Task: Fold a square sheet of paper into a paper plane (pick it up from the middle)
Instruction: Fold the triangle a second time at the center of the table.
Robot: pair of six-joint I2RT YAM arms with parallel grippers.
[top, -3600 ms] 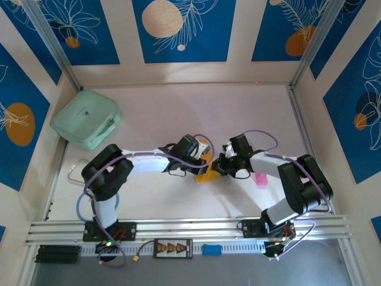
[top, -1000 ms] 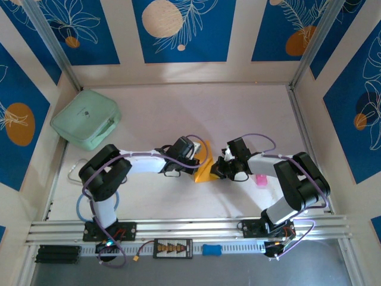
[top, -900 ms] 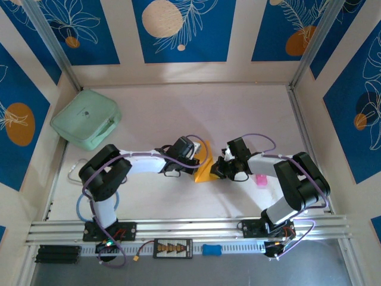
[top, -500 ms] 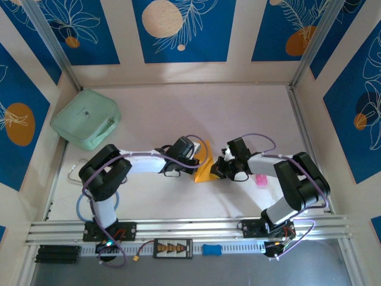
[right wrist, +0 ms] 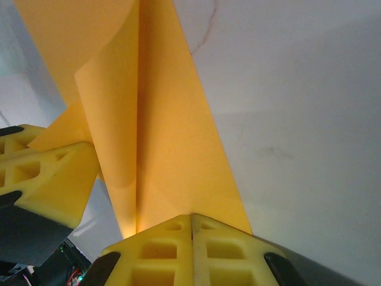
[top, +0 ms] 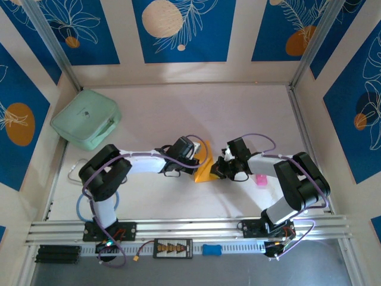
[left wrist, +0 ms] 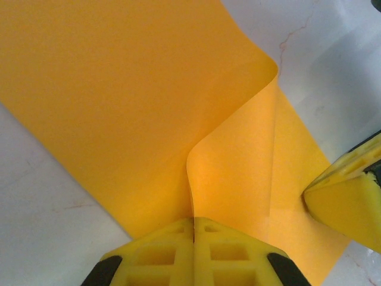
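Gripping the square sheet of paper (top: pixel 205 171), left hand (left wrist: pixel 193 221) and right hand (right wrist: pixel 191 217) are closed; fold runs near-to-far.

**Crowded centre, open back**

The left gripper (left wrist: pixel 193 221) and right gripper (right wrist: pixel 191 217) sit almost tip to tip mid-table, both clamped on the folded paper (top: pixel 205 171). A pink object (top: pixel 261 179) lies just beside the right arm. The green case (top: pixel 86 118) blocks the far-left corner. The far table (top: pixel 238 113) is open.

square sheet of paper (top: pixel 205 169) | thin, plain orange-yellow | partly folded: one flap curls up over the flat part, bend soft, not pressed | mid-table, slightly near | pinched at two opposite edges
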